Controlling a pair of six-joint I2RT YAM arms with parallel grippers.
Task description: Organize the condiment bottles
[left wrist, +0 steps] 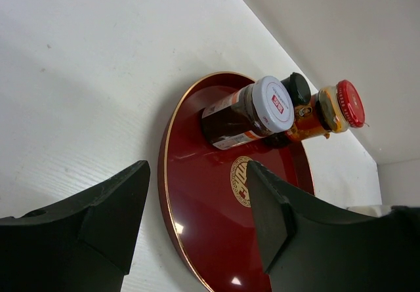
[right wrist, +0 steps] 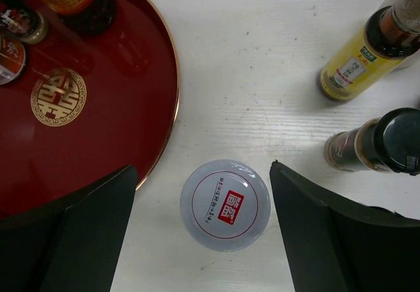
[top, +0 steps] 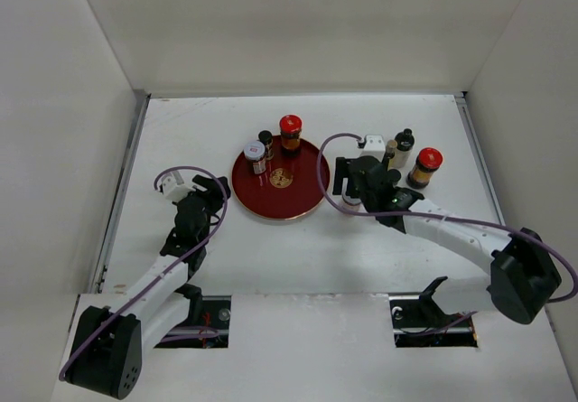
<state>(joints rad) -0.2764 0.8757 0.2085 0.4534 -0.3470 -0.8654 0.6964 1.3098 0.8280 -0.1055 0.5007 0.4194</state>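
Just off the tray rim (right wrist: 176,98), right tool (right wrist: 202,174) straddles white-lidded jar (right wrist: 225,205).

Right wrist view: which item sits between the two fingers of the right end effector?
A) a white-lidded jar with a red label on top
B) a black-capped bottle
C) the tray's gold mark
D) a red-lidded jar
A: the white-lidded jar stands between the open fingers of the right end effector, on the table just off the red tray, with a gap showing on either side.
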